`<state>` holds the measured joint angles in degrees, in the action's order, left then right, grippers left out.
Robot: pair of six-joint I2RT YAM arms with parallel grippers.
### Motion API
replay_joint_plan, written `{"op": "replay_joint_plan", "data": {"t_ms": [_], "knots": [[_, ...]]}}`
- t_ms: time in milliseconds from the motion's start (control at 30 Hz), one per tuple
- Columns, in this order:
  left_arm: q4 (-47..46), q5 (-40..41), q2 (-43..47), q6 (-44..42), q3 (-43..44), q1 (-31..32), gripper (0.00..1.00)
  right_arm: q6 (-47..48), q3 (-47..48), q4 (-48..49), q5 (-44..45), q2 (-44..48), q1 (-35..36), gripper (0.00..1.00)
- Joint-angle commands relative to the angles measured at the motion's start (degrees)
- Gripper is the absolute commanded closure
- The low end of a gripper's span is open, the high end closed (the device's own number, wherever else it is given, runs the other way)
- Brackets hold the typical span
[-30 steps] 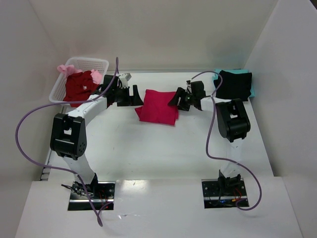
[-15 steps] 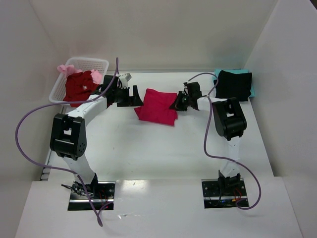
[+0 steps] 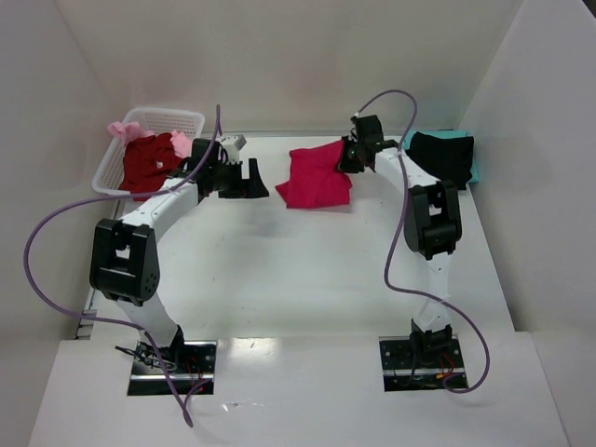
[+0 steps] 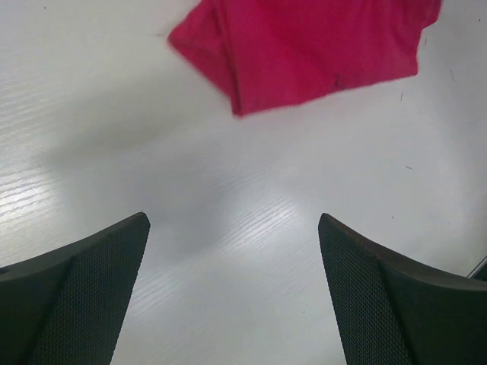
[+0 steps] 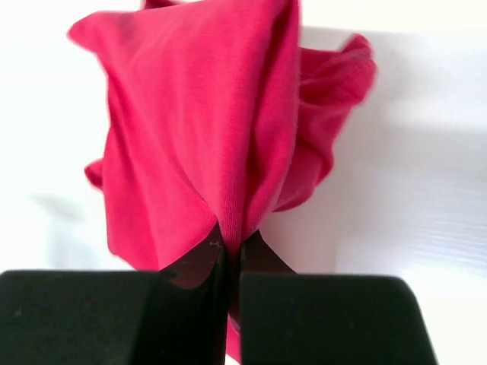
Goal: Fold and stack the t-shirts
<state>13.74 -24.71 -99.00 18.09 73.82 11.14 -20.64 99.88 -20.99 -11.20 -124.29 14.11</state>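
Pinching the crimson-pink t-shirt (image 5: 190, 129) are the right fingers (image 5: 215, 260) (left fingers (image 4: 76, 296) spread, short of it).

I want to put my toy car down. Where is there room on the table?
The big bare patch of table lies between the left arm and right arm, nearer than the crimson shirt. The far edge is crowded: basket on the left, the open left gripper, the shirt pinched in the right gripper, and the black shirt stack on the right.
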Motion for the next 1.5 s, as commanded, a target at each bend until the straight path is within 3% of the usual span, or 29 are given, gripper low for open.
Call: {"op": "replay_joint_plan", "data": {"t_ms": [0,433,633,900,1233,1467], "knots": [[-0.7,-1.0,2.6,-1.8,-0.8,0.2,0.00,6.6,6.4,-7.8,5.3,-2.4,-4.2,1.00],[0.3,-2.3,3.1,-2.4,-0.8,0.2,0.00,17.1,20.1,-16.8,7.3,-6.1,-13.5,1.00],[2.9,-2.3,2.6,-3.5,-0.8,0.2,0.00,20.0,24.8,-20.1,16.5,-7.5,-13.5,1.00],[5.3,-3.4,-0.5,-3.5,1.7,0.2,0.00,22.1,25.5,-20.1,24.8,-5.4,-14.0,1.00],[7.5,-5.0,-2.6,-3.5,3.9,0.2,0.00,26.0,28.0,-20.1,24.5,-3.8,-18.7,1.00],[8.1,-5.0,-3.1,-1.8,5.0,0.2,0.00,22.6,29.2,-17.9,29.7,-4.3,-20.6,1.00]]}}
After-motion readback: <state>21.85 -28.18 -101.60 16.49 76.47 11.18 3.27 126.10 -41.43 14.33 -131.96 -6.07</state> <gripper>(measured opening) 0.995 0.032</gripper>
